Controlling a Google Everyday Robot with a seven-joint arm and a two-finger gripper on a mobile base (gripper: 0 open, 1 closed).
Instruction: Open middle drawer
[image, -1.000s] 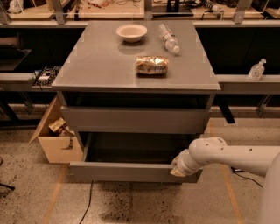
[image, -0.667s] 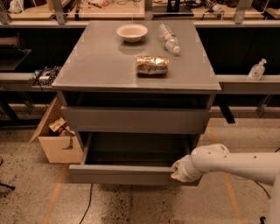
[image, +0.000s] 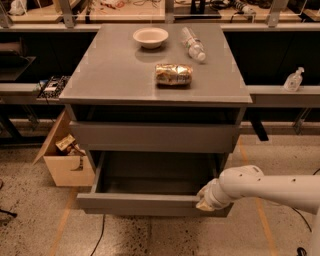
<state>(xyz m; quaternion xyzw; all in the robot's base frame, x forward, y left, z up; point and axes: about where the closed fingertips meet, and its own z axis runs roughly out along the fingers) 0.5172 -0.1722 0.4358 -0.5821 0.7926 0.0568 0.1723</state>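
Tool (image: 206, 199) is resting against the right end of the front panel of the middle drawer (image: 140, 204), with the arm (image: 270, 189) reaching in from the right. Cannot tell whether the tool is spread or pinching. The drawer is standing pulled well out, grey interior showing. A cardboard box (image: 65, 162) is sitting on the floor to the left. Above, another drawer front (image: 152, 137) is sitting pushed in. On the table (image: 100, 75) a crumpled bag (image: 173, 74) is lying nearest, with a bowl (image: 150, 37) and a toppled bottle (image: 193, 44) farther back.

Warm, dim indoor light from above.
The cabinet top (image: 115, 75) shows a soft sheen; the middle drawer (image: 140, 204) is shadowed inside; the pale gripper (image: 205, 199), lower right, catches light.
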